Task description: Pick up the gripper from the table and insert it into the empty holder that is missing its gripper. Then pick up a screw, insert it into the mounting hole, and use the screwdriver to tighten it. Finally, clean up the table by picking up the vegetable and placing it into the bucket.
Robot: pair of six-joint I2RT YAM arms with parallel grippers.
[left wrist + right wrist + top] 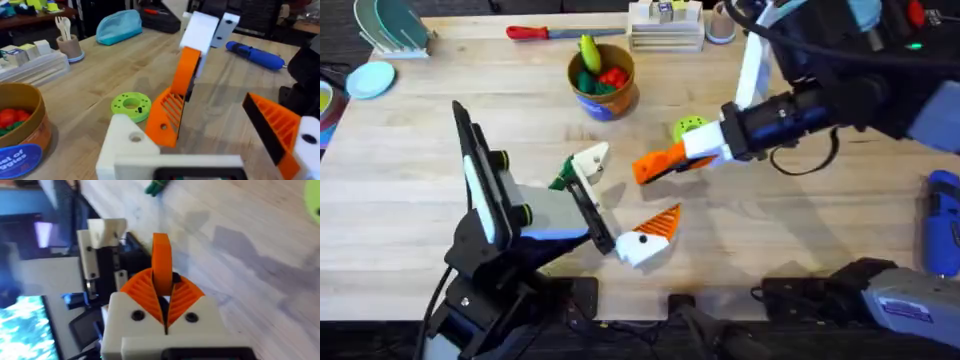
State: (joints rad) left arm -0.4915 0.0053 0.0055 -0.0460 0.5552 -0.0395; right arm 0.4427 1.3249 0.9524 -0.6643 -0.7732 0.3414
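My right gripper [665, 163] is shut on the gripper, an orange ribbed finger tip [167, 112], and holds it above the table [770, 240] between the left arm's fingers. My left gripper [630, 190] is open. One of its fingers is the bare white holder [125, 145] with a round hole on top, and the other carries an orange tip [275, 132]. The held tip [161, 265] hangs a short way from the holder [105, 235]. The dark-green vegetable [560, 180] lies beside the holder [590, 160]. The blue screwdriver [942, 230] lies at the right edge. The screw is in the flat green ring.
The bucket [603, 80] at the back middle holds a corn toy and a red tomato toy. A flat green ring [690, 127] lies near the right gripper. A red-handled tool [545, 32] and a stack of trays [665, 30] sit along the far edge.
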